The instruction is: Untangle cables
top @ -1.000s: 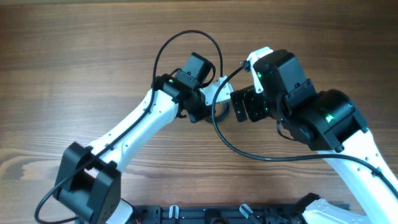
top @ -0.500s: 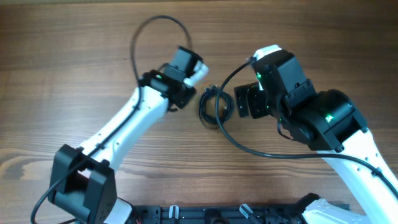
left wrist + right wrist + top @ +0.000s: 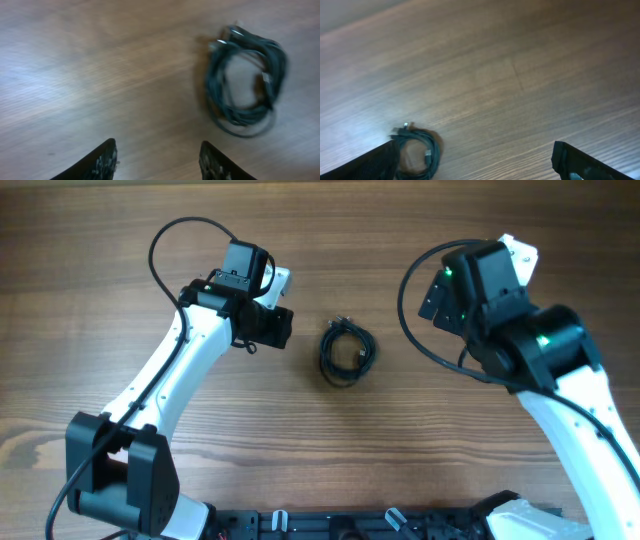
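A small coil of thin dark cables [image 3: 347, 352] lies on the wooden tabletop [image 3: 90, 250] between two robot arms [image 3: 170, 380], touched by neither. The left hand [image 3: 159, 152] hovers near it, fingers parted and empty; the right hand [image 3: 475, 157] stands wide open farther off

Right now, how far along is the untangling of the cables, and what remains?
Done: nothing visible; the cables lie as one coiled bundle on the table, no strand pulled out. In hand: nothing; the left pincer and the right pincer are open and empty, one on each side of the bundle. Left: almost everything, gripping the bundle and separating the strands.
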Controlling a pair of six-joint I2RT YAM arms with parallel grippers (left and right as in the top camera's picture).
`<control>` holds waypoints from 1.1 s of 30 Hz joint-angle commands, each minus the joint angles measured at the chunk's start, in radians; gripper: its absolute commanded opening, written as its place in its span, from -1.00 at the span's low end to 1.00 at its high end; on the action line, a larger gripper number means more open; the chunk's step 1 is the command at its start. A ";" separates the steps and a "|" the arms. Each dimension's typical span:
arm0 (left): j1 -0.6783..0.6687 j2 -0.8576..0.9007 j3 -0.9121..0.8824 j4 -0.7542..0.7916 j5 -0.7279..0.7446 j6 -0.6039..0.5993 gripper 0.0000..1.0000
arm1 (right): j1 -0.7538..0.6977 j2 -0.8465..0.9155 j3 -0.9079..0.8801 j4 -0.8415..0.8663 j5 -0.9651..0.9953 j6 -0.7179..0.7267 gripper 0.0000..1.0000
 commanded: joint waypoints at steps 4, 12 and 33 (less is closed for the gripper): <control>-0.064 -0.019 0.006 -0.162 0.292 0.129 0.13 | -0.010 0.181 -0.027 0.113 -0.182 -0.220 1.00; -0.164 -0.019 0.006 -0.199 0.153 0.130 -0.10 | -0.010 0.373 -0.027 0.172 -0.431 -0.521 0.99; -0.160 -0.109 0.007 -0.035 -0.032 -0.160 -0.30 | -0.067 0.595 0.033 0.240 -0.486 -0.326 0.97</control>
